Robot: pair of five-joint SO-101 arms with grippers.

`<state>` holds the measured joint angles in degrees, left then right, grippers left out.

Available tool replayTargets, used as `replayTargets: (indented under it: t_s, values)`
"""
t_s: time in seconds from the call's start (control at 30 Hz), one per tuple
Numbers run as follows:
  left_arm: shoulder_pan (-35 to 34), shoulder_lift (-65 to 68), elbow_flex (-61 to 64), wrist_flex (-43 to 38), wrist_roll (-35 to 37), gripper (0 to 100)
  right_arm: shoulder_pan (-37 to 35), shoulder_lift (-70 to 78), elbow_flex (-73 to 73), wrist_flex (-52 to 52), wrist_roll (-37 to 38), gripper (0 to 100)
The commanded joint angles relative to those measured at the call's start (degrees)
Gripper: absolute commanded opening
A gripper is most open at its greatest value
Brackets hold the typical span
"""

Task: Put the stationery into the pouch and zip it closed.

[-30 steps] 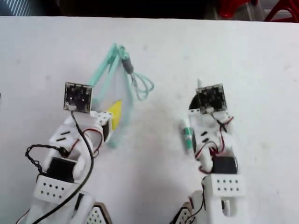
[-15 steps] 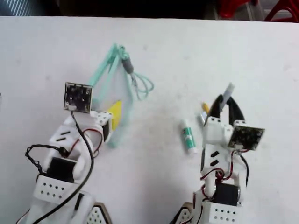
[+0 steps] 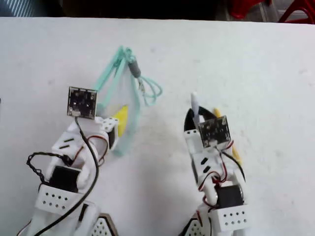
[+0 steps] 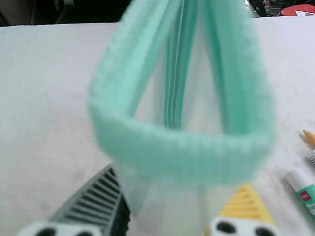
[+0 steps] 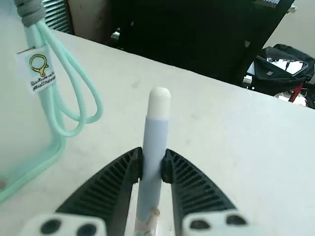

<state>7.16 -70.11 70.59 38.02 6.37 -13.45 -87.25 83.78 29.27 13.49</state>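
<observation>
Pouch [image 3: 123,96], clear-walled with mint-green edging, is lying on the white table [image 3: 256,64] in front of the left arm, its zipper end pointing away from the arms and its mouth gaping open in the left wrist view [image 4: 182,152]. The left gripper [image 3: 118,129] is clamping the near end of the pouch, with its grey and yellow fingers [image 4: 241,206] pressing on either side of the clear wall. A mint cord loop [image 3: 150,91] is trailing from the zipper pull onto the table, carrying a small paper tag [image 5: 37,69]. The right gripper [image 3: 194,120] is sitting just to the right of the pouch and apart from it, its black fingers [image 5: 118,182] pinching a pale blue pen [image 5: 153,132] tightly. The pen's white cap is sticking out beyond the fingertips, towards the far side of the table [image 3: 195,104]. A yellow pencil [image 3: 235,150] is lying on the table, partly under the right arm, and its tip [image 4: 307,135] is showing beside a white glue stick [image 4: 301,183] in the left wrist view.
</observation>
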Motion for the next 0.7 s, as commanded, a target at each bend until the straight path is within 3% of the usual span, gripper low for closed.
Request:
replayTargets:
  t_s: [0.0, 0.23, 0.33, 0.57, 0.67]
  values:
    - [0.92, 0.13, -1.67, 0.44, -0.7, 21, -0.57, 8.13, -7.21, 0.75, 0.09, 1.7]
    - [0.92, 0.13, -1.67, 0.53, -0.7, 21, 0.13, 30.73, -14.95, -3.56, 0.26, 1.7]
    - [0.92, 0.13, -1.67, 0.53, -0.7, 21, 4.0, 38.29, -19.43, -3.65, 0.0, 1.7]
    - [0.92, 0.13, -1.67, 0.53, -0.7, 21, 25.01, 44.7, -25.14, -4.88, -23.38, 1.7]
    - [0.92, 0.13, -1.67, 0.44, -0.7, 21, 25.45, 45.23, -25.05, -5.67, -23.65, 1.7]
